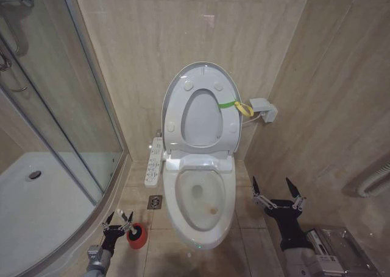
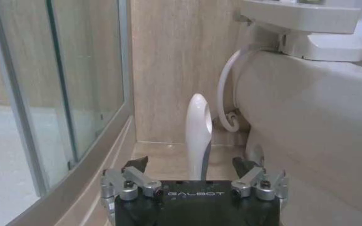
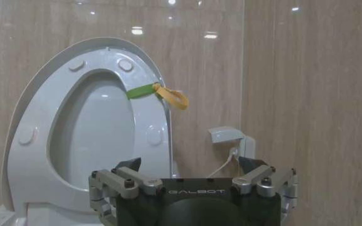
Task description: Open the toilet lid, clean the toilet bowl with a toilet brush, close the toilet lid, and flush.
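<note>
Left end effector (image 2: 195, 175) wide open around toilet brush (image 2: 198, 136) handle, not touching, beside toilet bowl (image 1: 198, 195). Right end effector (image 1: 278, 190) open, empty. Toilet lid (image 1: 198, 106) raised against tiled wall.

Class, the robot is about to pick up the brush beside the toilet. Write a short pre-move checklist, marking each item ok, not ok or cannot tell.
1. Toilet lid raised against the wall: ok.
2. Toilet bowl uncovered: ok.
3. Left end effector open, fingers either side of the toilet brush handle: ok.
4. Brush upright in its red holder: ok.
5. Right end effector open, beside the bowl, apart from it: ok.
6. Bristle head condition: cannot tell.
</note>
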